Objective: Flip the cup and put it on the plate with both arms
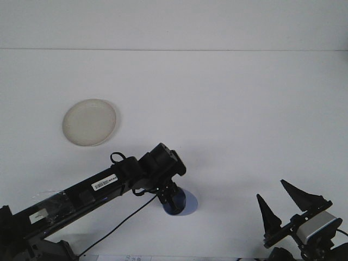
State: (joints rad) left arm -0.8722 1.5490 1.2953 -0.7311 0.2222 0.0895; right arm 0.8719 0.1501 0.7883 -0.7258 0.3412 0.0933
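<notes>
**Left hand down on blue cup, right hand idle**

White worktop (228, 109), seen from the front. Cream plate (89, 122) flat at left, bare, well apart from everything else. Blue cup (180, 205) near front middle, on the worktop, not on the plate; mostly hidden under the left arm's wrist. Whether upright, tilted or upside down: could not tell. Its lighter blue side shows on the right.

Left arm (87, 190) stretched from bottom left corner toward middle, black, white label on its upper side, thin black cable (122, 225) looped beneath. Left hand (173, 201) pointed down right at the cup, touching and overlapping it in this view. Fingers dark, clamped on the cup.

Right hand (283, 204) at bottom right corner, well apart from the cup and the plate. Two black pointed fingers (267, 215) spread wide, plain gap between them, nothing held. Grey and blue housing (318, 227) just behind the fingers, partly cut by the frame edge.

Pale wall (174, 24) along the top behind the worktop.
</notes>
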